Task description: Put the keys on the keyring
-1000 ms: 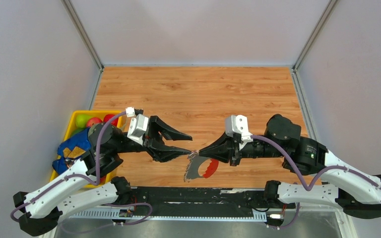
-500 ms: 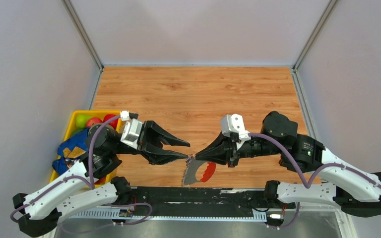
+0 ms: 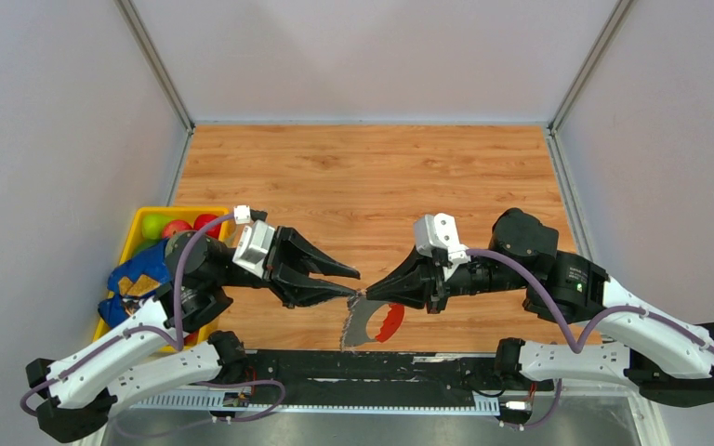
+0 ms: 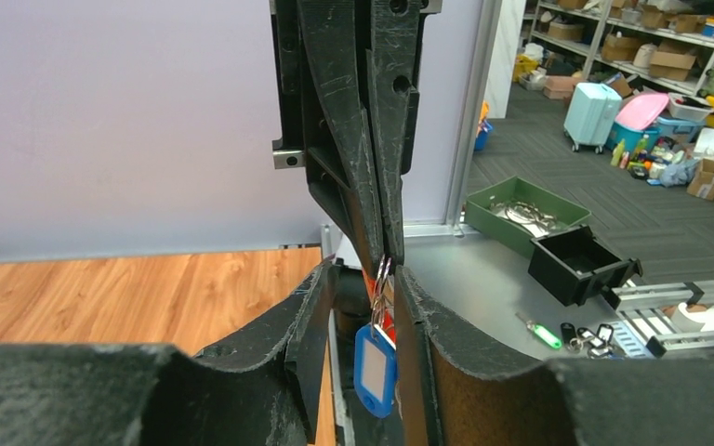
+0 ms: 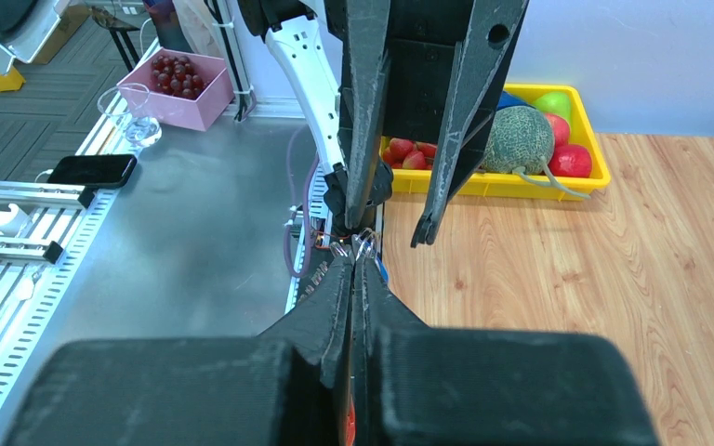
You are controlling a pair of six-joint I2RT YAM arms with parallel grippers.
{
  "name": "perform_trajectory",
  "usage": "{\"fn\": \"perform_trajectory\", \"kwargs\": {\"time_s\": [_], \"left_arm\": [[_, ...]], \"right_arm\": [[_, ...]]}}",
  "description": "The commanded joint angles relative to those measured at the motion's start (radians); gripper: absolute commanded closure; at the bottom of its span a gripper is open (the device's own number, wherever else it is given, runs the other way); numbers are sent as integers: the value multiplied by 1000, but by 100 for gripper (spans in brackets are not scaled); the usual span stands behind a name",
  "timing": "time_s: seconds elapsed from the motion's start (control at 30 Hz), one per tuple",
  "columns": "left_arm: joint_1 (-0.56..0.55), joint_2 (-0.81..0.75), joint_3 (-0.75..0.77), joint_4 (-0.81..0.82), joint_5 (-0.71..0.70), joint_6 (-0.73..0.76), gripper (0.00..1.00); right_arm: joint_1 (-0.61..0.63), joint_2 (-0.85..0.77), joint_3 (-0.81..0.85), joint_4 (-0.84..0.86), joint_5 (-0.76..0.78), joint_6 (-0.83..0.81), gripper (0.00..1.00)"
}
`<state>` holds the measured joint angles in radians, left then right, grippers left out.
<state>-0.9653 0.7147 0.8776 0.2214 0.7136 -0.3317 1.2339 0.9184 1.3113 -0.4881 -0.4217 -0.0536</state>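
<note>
The grey-and-red keyring (image 3: 364,323) hangs just below the right fingers (image 3: 395,282), which are pressed together, pinching its top. The blue-tagged keys (image 4: 375,367) dangle from the same tips, between the spread left fingers (image 3: 325,263). The wooden tabletop (image 3: 381,177) stretches beyond.
</note>
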Motion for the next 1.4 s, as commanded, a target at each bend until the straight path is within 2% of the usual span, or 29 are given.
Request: {"fn": "perform_trajectory", "kwargs": {"time_s": [0.0,0.43,0.7,0.8,1.0,1.2,1.27,1.37], "left_arm": [[3,7,-1,32,21,0,61],[2,13,-1,23,26,3,68],[3,24,1,43,51,-7,87],[3,31,0,52,71,-12,98],[2,32,-16,114,87,-43,100],[2,33,-17,102,26,-30,100],[2,33,-5,59,-13,-6,100],[2,32,13,-18,-75,18,100]], "right_arm": [[5,-7,53,85,-19,11,100],[4,-12,52,94,-19,3,100],[4,-12,43,99,-19,1,100],[4,-11,39,102,-11,0,100],[4,-11,31,112,7,4,100],[4,-23,7,115,28,10,100],[4,-35,-3,110,50,11,96],[4,-61,-19,97,101,8,83]]}}
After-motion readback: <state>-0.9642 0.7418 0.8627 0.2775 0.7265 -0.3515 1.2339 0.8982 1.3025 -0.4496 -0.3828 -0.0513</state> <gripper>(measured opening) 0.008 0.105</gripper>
